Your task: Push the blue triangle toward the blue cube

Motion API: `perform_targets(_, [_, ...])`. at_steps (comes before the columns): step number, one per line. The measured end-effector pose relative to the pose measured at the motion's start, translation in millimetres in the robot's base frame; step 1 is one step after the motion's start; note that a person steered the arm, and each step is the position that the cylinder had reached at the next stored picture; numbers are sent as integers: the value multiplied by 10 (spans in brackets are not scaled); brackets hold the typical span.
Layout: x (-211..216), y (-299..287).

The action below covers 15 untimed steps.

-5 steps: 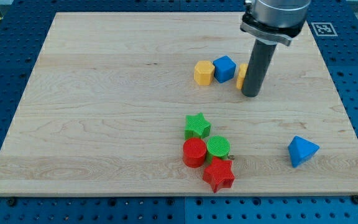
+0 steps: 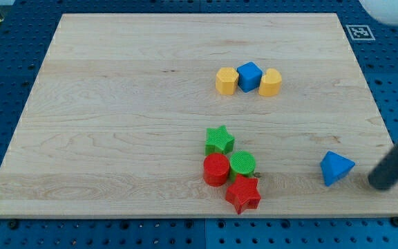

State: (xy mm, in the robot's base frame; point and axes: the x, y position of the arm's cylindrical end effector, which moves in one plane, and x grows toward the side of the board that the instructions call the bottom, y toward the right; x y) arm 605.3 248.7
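Observation:
The blue triangle (image 2: 336,168) lies near the board's lower right corner. The blue cube (image 2: 249,75) sits in the upper middle, between a yellow hexagonal block (image 2: 226,81) on its left and a yellow rounded block (image 2: 270,82) on its right. My tip (image 2: 381,185) is at the view's right edge, just right of and slightly below the blue triangle, with a small gap between them. The rod is blurred and leans up toward the right.
A cluster sits at the bottom middle: a green star (image 2: 219,140), a red cylinder (image 2: 216,169), a green cylinder (image 2: 242,165) and a red star (image 2: 243,194). The wooden board (image 2: 116,124) ends just right of my tip.
My tip has swung from beside the right yellow block, near the blue cube, down and to the right of the blue triangle. No block has moved.

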Motion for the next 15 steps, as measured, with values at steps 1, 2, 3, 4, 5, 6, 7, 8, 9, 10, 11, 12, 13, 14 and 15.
perform_targets(1, [135, -227])
perform_targets(2, [117, -305])
perform_targets(3, [-30, -441])
perform_targets(4, [-182, -549])
perform_targets(5, [-347, -614])
perform_targets(6, [-493, -624])
perform_targets(7, [-661, -623])
perform_targets(8, [-859, -627])
perform_targets(9, [-1064, -674])
perform_targets(10, [-1290, -778])
perform_targets(11, [-1530, -914])
perform_targets(12, [-1788, -1054])
perform_targets(13, [-2020, -1208])
perform_targets(14, [-2229, -1345])
perform_targets(15, [-2325, -1437])
